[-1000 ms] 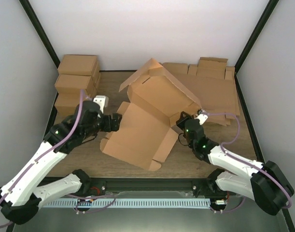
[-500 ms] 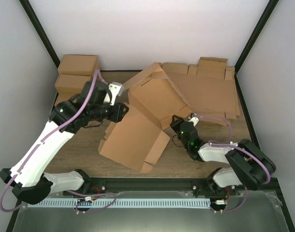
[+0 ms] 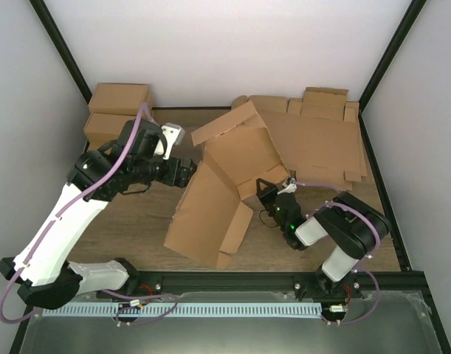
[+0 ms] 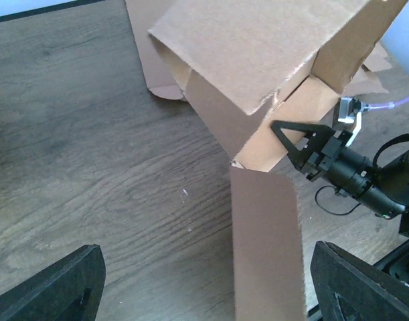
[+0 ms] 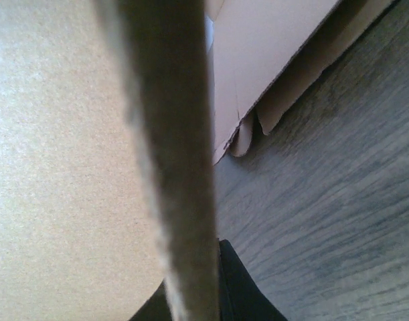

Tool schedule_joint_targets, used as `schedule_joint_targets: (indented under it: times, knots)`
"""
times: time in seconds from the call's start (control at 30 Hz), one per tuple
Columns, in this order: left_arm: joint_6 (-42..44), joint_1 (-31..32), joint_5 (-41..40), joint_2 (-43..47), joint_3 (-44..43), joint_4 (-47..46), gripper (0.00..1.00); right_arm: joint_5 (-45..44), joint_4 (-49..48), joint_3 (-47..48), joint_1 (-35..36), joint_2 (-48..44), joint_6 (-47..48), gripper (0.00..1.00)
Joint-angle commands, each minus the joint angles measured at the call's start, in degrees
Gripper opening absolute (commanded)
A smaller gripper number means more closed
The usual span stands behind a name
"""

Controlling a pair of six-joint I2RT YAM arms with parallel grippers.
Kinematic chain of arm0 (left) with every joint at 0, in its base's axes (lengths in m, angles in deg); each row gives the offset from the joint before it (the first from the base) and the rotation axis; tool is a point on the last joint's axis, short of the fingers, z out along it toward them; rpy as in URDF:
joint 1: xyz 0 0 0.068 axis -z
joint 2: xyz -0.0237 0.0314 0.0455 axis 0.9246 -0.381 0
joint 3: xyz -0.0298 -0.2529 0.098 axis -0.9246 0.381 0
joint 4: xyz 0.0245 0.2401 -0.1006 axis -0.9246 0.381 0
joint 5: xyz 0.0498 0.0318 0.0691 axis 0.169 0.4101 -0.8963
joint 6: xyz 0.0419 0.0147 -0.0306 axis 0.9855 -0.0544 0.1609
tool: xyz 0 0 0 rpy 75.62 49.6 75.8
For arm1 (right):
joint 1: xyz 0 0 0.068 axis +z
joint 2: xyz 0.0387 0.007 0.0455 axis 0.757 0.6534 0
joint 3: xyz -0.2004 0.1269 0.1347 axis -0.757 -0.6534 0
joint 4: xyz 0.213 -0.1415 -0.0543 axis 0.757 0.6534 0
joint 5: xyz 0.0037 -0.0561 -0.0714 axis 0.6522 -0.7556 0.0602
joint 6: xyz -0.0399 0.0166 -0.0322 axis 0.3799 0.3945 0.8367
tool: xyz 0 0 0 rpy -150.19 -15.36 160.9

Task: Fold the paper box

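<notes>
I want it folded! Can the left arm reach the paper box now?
Probably yes: the left gripper is open right beside the paper box, nothing between them; the right gripper pinches its other side.

We're seeing plain brown all over the paper box (image 3: 210, 210), dark grey-brown wood grain across the table (image 3: 136, 217), the left arm (image 3: 57, 227) white with black joints, its cable (image 3: 129, 144) purple.

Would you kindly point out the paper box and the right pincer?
paper box (image 3: 208, 212), top view, its large near panel.
right pincer (image 3: 260, 184), top view, between its fingertips on a flap.
</notes>
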Motion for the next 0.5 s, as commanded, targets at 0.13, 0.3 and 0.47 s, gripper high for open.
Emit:
schedule_joint_targets:
  times: [0.13, 0.3, 0.47]
  knots:
    - [-2.0, -0.1, 3.9, 5.2, 9.1, -2.1, 0.92, 2.2, -24.2, -4.4, -0.3, 9.6, 0.0, 0.01]
    - [-3.2, 0.0, 7.6, 8.5, 17.2, -5.2, 0.94, 1.3, -26.1, -5.2, -0.3, 13.5, -0.8, 0.01]
    - [-3.4, 0.0, 12.6, 10.2, 24.6, -8.3, 0.94, 2.4, -31.8, -5.2, -0.3, 19.9, -0.8, 0.01]
